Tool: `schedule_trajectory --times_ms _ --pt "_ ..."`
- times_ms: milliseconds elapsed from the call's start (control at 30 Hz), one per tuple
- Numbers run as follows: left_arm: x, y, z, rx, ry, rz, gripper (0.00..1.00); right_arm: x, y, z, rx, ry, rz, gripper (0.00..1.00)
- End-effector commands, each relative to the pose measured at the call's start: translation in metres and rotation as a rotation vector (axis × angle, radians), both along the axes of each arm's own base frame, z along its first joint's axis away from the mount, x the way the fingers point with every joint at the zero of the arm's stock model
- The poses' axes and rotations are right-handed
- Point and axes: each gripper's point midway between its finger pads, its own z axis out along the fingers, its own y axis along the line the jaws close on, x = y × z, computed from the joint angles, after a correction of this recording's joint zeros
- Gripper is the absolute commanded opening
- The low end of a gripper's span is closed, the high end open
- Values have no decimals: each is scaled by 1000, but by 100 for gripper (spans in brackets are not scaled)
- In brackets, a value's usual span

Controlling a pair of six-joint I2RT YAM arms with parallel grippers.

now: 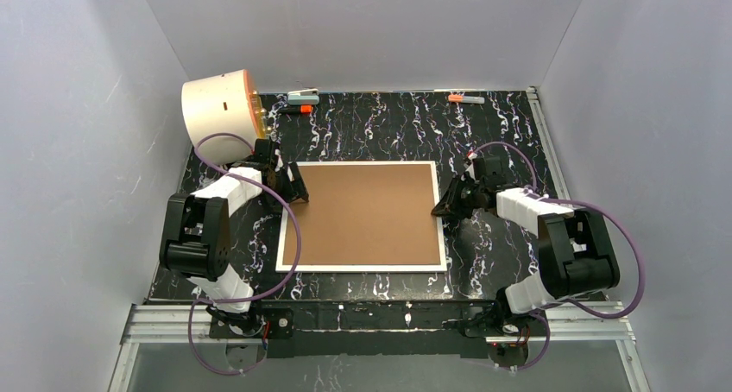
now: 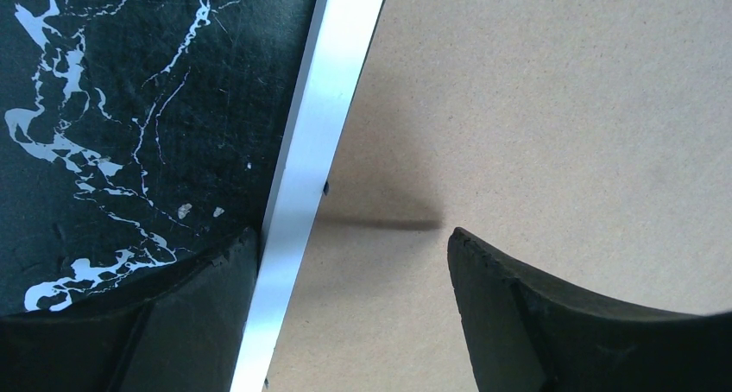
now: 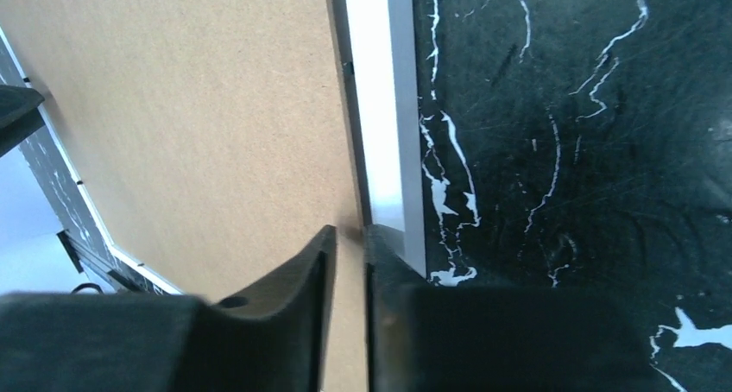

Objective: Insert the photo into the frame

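Centre: the frame (image 1: 362, 215) lying flat, brown back up, on the black marbled table (image 1: 501, 133). At its left edge, near the far corner: left gripper (image 2: 352, 237), jaws wide apart, astride the white rim, gripping nothing. At its right edge: right gripper (image 3: 350, 233), jaws almost together at the rim's inner lip, perhaps pinching something there; unclear.

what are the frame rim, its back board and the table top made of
Frame rim: smooth, slightly glossy white, probably plastic or painted wood. Back board: matte brown with a fine fibrous speckle, likely fibreboard or card. Table top: black with white marble veining, scuffed and dented, so probably a printed mat, not stone.
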Motion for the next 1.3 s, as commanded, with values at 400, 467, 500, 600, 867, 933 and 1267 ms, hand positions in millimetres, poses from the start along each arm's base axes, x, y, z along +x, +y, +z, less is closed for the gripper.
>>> schedule_trajectory --times_ms 400,467,500,600,867,933,1267 --pt "-22 -34 -4 -129 85 -81 77 25 17 46 -28 -65 9 39" --pt "-23 -33 -4 -121 81 -83 77 28 13 42 -60 -42 -19 38" --pt "-23 -32 -3 -115 79 -83 77 28 11 39 -71 -25 -24 39" --pt "-23 -29 -2 -100 76 -84 78 22 5 30 -106 16 -38 45" --pt "-20 -27 3 -85 64 -90 80 20 2 32 -117 3 -39 53" --pt "-20 -27 3 -84 66 -92 80 19 4 31 -111 2 -28 53" --pt "-20 -29 2 -97 73 -103 80 14 11 26 -67 16 -11 41"
